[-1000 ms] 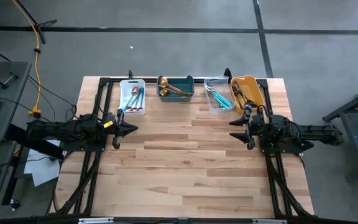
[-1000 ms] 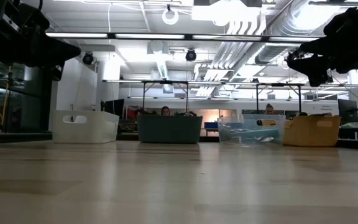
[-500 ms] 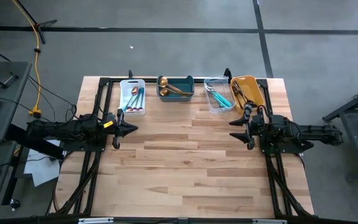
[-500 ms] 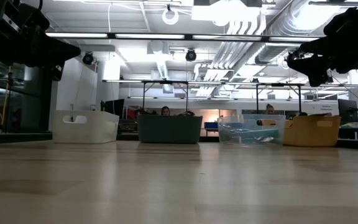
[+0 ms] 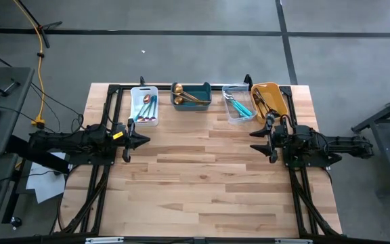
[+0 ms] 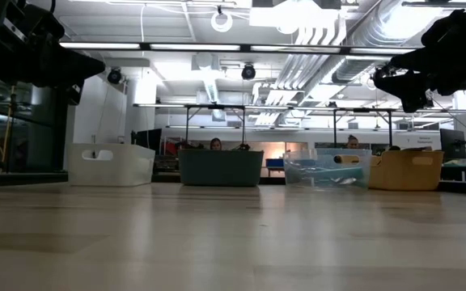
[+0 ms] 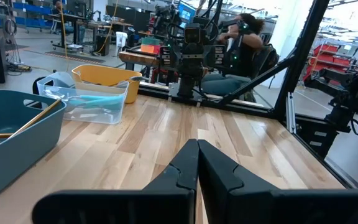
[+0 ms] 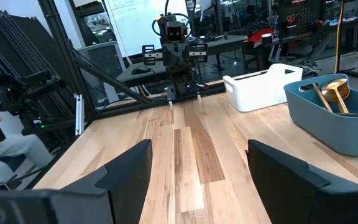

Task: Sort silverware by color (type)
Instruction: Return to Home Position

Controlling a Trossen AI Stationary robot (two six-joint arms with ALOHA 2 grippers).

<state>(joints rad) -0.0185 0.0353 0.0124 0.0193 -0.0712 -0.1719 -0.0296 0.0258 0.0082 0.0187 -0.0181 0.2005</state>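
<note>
All the silverware lies in four bins along the table's far edge. The white bin [image 5: 144, 106] holds purple-pink and teal-handled pieces [image 5: 147, 107]. Gold spoons [image 5: 185, 95] rest in the teal bin [image 5: 192, 94]. The clear bin [image 5: 235, 103] holds teal-handled pieces [image 5: 239, 105]. Dark pieces [image 5: 263, 102] sit in the orange bin [image 5: 269, 99]. My left gripper [image 5: 135, 137] hovers shut at the table's left side, its fingers [image 7: 197, 163] together. My right gripper [image 5: 261, 141] hovers open at the right side, holding nothing.
The wooden tabletop [image 5: 202, 176] stretches bare between the arms and toward the near edge. Black frame rails [image 5: 110, 102] run along the left, right and far sides. In the left wrist view a person [image 7: 244, 43] sits beyond the table's right side.
</note>
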